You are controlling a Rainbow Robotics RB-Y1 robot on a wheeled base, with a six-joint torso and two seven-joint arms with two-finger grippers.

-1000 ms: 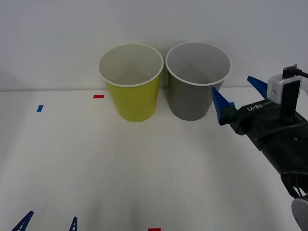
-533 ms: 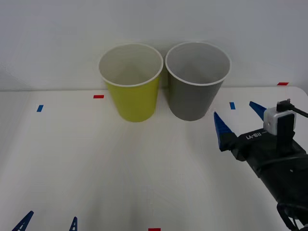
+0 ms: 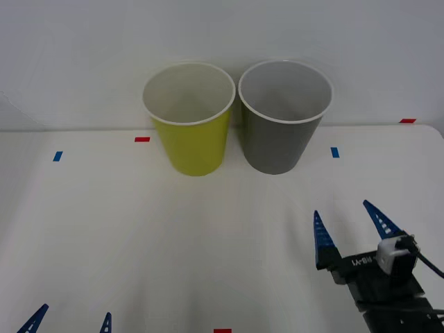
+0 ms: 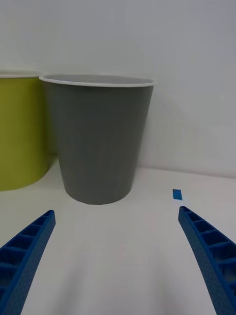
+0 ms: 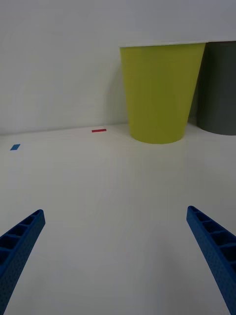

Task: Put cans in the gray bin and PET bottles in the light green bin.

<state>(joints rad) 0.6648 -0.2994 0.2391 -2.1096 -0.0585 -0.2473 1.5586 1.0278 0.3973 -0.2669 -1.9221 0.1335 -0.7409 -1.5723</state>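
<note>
The gray bin (image 3: 284, 116) stands upright at the back of the table, right of centre, and rises in front of the right wrist camera as the gray bin (image 4: 100, 139). Close on its left is the light green bin (image 3: 190, 119), also visible as the light green bin (image 5: 160, 92) and the light green bin (image 4: 19, 133). My right gripper (image 3: 349, 225) is open and holds nothing, low at the front right, well short of the gray bin. My left gripper (image 3: 69, 320) is open at the front left edge. No can or PET bottle is in view.
Small tape marks lie on the white table (image 3: 139, 236): red tape (image 3: 142, 139) and blue tape (image 3: 57, 156) at the left, blue tape (image 3: 335, 152) and red tape (image 3: 407, 121) at the right, red tape (image 3: 222, 331) at the front. A white wall stands behind the bins.
My right gripper has drawn back from beside the gray bin's rim, down and toward the front of the table, staying open. The left gripper has not moved.
</note>
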